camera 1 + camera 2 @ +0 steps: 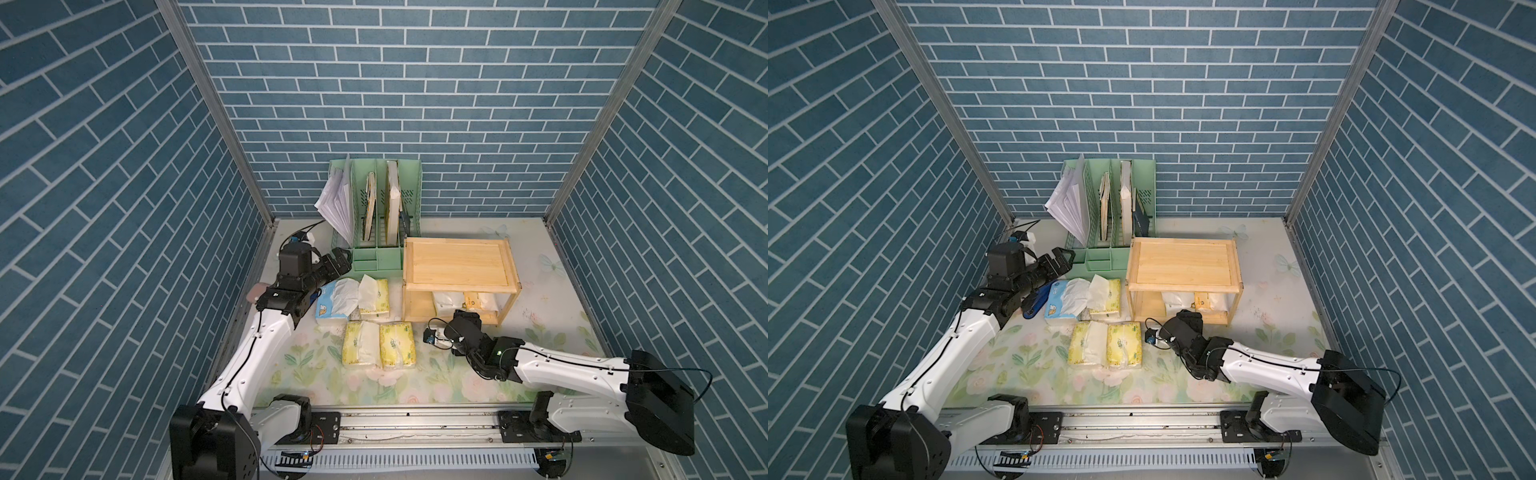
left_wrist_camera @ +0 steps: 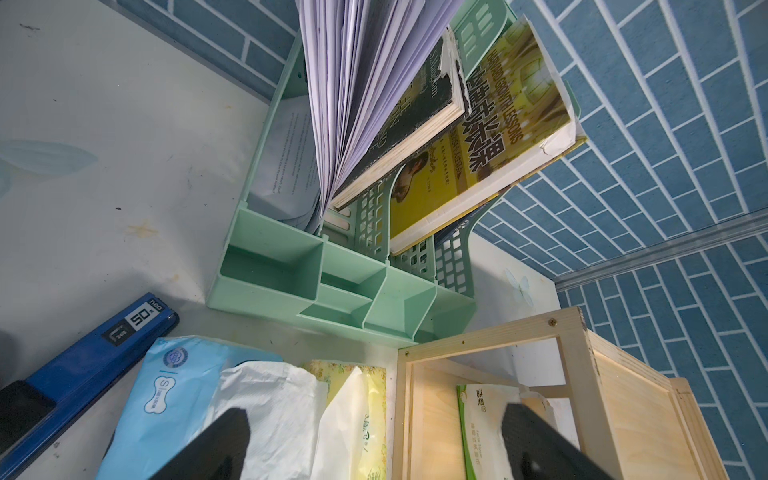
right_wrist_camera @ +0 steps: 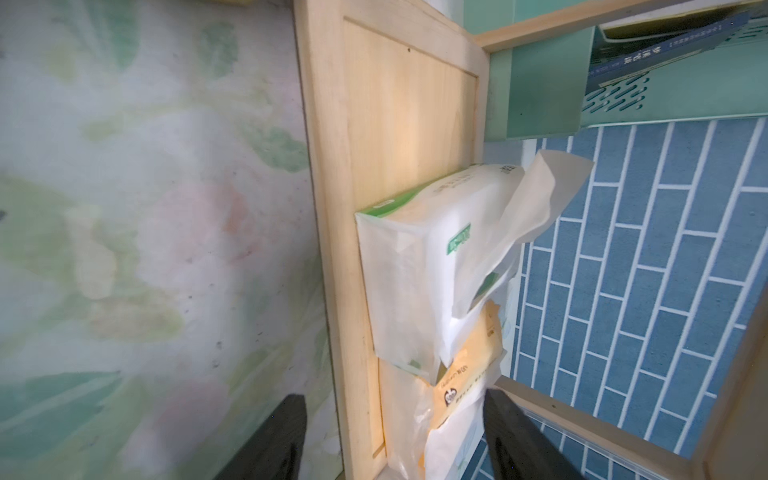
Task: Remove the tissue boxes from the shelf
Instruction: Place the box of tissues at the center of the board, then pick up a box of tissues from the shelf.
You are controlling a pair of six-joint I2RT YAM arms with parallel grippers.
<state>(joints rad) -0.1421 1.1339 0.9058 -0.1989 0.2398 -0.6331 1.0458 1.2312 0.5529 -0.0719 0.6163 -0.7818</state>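
The shelf (image 1: 457, 259) stood right of centre in both top views, its top board bare. On its lower tier two tissue packs lay side by side, the white pack (image 1: 446, 301) on the left and the orange-yellow pack (image 1: 476, 300) touching it on the right, both partly hidden under the top board.

Four more packs lay on the floral table (image 1: 316, 374), left of the shelf. The blue-white pack (image 1: 330, 305) and the upper yellow pack (image 1: 378, 299) lay next to each other, loose tissue spilling from both. Just below them in the frame, the lower-left yellow pack (image 1: 357, 345) and the lower-right yellow pack (image 1: 397, 345) touched along their long sides.

The right gripper (image 3: 390, 395) was at the front opening of the lower tier, its jaws standing apart. In the right wrist view they straddled the near end of the orange-yellow pack and the board's front edge. One finger seemed to be close against the pack, but contact could not be told from that blurred view.

The left gripper (image 1: 343, 264) hung left of centre, above the far end of the blue-white pack and near the mint-green file organizer (image 1: 376, 249). Its jaws were spread wide and gripped nothing
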